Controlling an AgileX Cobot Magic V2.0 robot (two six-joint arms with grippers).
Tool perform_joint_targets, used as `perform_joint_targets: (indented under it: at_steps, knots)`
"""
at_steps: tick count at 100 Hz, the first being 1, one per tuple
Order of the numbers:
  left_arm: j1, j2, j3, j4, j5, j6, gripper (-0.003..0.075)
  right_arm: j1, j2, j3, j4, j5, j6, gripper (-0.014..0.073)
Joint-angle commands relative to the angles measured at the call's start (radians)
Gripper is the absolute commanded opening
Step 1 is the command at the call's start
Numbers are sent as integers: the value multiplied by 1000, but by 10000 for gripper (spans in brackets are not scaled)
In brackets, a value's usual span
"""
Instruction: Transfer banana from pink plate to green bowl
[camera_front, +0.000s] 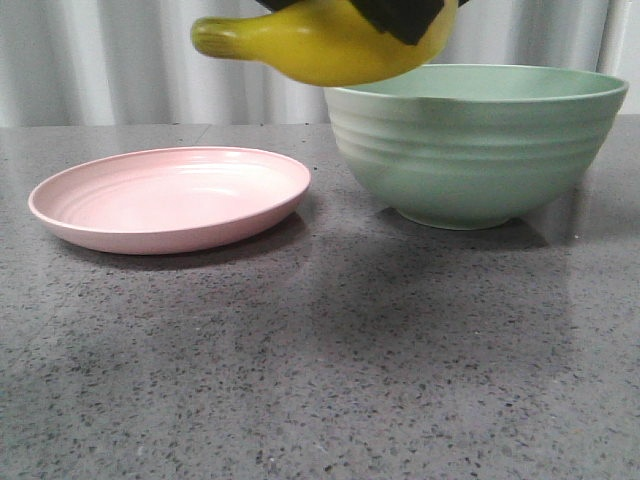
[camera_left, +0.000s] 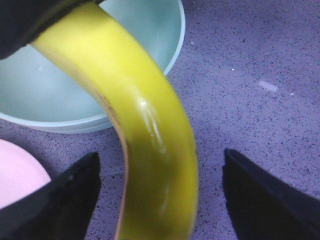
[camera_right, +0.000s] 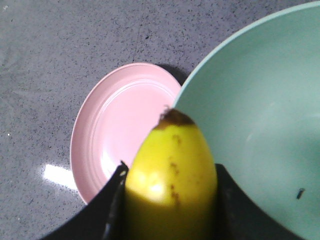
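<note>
Grey speckled countertop held the empty pink plate (camera_front: 170, 198) beside the green bowl (camera_front: 470, 150). Right gripper (camera_right: 170, 200) pinched the banana (camera_front: 320, 42) above the bowl's near rim; left gripper (camera_left: 160, 195) hung open around it. An off-centre release might drop it outside.

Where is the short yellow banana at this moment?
In the front view the short yellow banana is in the air, held by the right gripper, over the near-left rim of the ridged sage-green bowl.

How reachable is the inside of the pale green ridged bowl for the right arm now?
Probably yes: the right gripper, holding the glossy yellow banana, hangs above the green bowl's rim, and nothing bulky lies inside.
</note>
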Motion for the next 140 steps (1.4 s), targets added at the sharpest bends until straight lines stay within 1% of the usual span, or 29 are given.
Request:
perform_joint_targets:
  at_steps: [1,12,25,48,58,68,73,78,90,95,99,130,140]
  knots:
    - [-9,-53,-34,-21,-53,-8,505,-23,-31,-34,16,-78,-14,-74]
    - [-9,-94,-34,-21,-53,-8,505,-62,-31,-49,-18,-118,-14,-74]
    - [-9,-141,-34,-21,-56,-8,505,-101,-31,-61,-81,-228,-14,-74]
    - [-9,-170,-34,-21,-56,-32,505,-109,-10,-61,-312,-426,-14,-74]
    - [-9,-170,-34,-21,-56,-34,504,-109,21,-61,-375,-444,-14,-70]
    - [-9,-170,-34,-21,-56,-34,503,-109,51,-61,-405,-417,-14,-64]
    - [-9,-170,-34,-21,-56,-34,503,-109,67,-61,-423,-405,-14,-32]
    - [-9,-170,-34,-21,-58,-34,503,-107,81,-61,-430,-401,-14,34]
    - [-9,-170,-34,-21,-64,-34,503,-105,101,-61,-430,-398,-14,275]
    - [-9,-170,-34,-21,-66,-34,503,-105,105,-61,-430,-398,-14,340]
    - [-9,-170,-34,-21,-66,-34,503,-105,108,-61,-430,-398,-14,371]
    - [-9,-170,-34,-24,-66,-36,502,-105,89,-61,-437,-397,-14,378]
    - [-9,-182,-34,-20,-66,-36,464,-105,48,-61,-482,-374,-14,377]
